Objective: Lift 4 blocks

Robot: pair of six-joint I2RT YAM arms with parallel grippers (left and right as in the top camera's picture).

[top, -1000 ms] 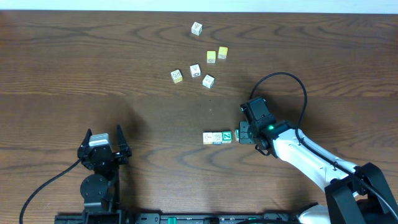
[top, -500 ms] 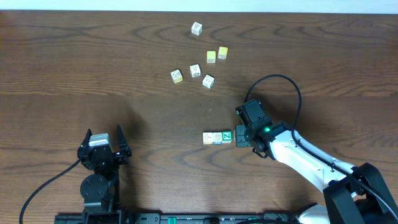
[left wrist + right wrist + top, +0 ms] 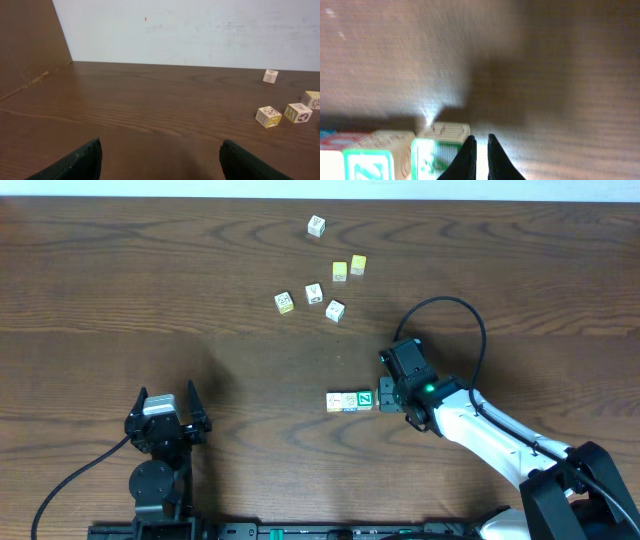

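Now overhead: right gripper (image 3: 386, 394) has slid left since a second ago and touches the right end of the row of blocks (image 3: 350, 401) on table (image 3: 120, 280). Three blocks countable; fourth under gripper, cannot tell. Six loose cubes (image 3: 314, 293) farther back, unmoved. Left gripper (image 3: 167, 394) unmoved.
Left wrist: fingers spread wide, nothing between; four loose cubes at right.
Right wrist: fingers nearly pressed together, pinching nothing, just beside green-faced end block; two blocks clear.

My right gripper (image 3: 384, 395) slides left and now sits right beside the green end of the block row (image 3: 349, 401).
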